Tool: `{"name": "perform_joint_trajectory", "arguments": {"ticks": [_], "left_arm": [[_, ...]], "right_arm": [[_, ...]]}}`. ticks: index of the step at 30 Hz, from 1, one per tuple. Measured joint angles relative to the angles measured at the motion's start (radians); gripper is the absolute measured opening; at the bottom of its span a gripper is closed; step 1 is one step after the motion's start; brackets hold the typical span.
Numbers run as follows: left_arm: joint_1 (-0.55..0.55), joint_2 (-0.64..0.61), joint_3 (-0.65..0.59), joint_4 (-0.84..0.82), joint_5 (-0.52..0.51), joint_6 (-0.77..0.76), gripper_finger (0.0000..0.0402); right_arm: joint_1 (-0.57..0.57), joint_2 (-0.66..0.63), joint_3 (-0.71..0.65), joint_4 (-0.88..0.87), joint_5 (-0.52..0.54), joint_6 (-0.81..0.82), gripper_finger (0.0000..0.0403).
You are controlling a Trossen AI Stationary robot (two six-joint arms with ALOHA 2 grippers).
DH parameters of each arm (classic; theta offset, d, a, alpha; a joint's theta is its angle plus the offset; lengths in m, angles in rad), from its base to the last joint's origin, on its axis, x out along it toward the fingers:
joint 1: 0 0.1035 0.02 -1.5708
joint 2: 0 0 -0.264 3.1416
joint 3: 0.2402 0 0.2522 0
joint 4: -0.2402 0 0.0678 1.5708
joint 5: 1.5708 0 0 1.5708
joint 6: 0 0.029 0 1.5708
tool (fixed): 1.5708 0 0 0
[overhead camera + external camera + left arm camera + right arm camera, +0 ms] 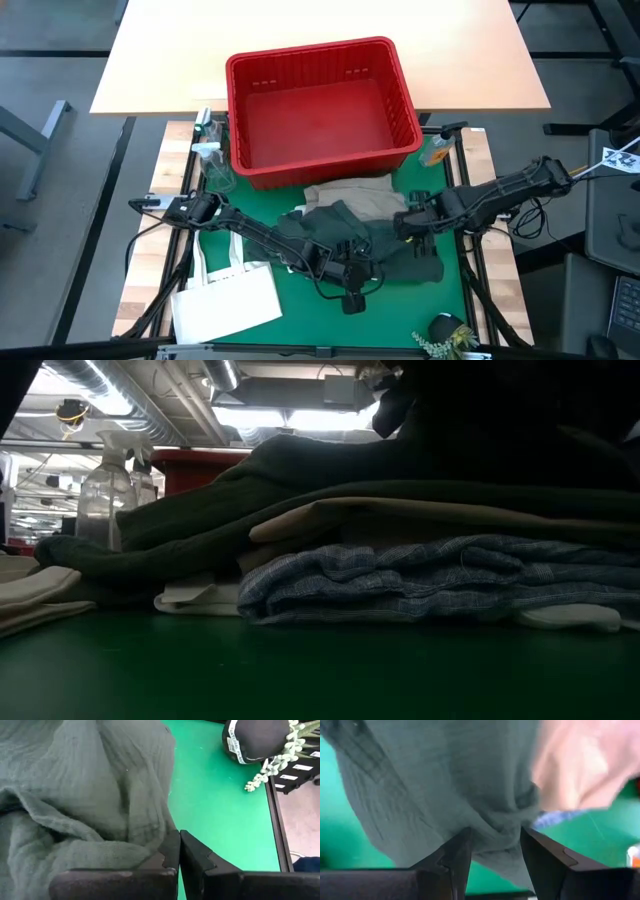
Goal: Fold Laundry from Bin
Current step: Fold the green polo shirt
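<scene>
The dark green garment (345,232) lies on the green mat (300,320) just before the empty red bin (320,110). The left gripper (178,851), fingers pressed together, rests against its edge. The right gripper (492,851) stands spread, with nothing between its fingers.

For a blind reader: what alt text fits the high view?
Two dark arms meet over a dark green garment on a green mat, beige cloth beside it. An empty red bin sits behind; a white tote bag lies near the left arm.
</scene>
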Motion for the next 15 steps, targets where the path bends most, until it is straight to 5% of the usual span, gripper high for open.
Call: {"name": "perform_joint_trajectory", "arguments": {"ticks": [6, 15], "left_arm": [[0.004, 0.0, 0.0, 0.002, -0.001, 0.0, 0.0], [0.004, 0.0, 0.0, 0.002, -0.002, 0.001, 0.0]], "right_arm": [[0.041, -0.06, 0.002, -0.085, 0.073, 0.108, 0.017], [0.169, -0.124, 0.002, -0.161, 0.092, 0.494, 0.017]]}}
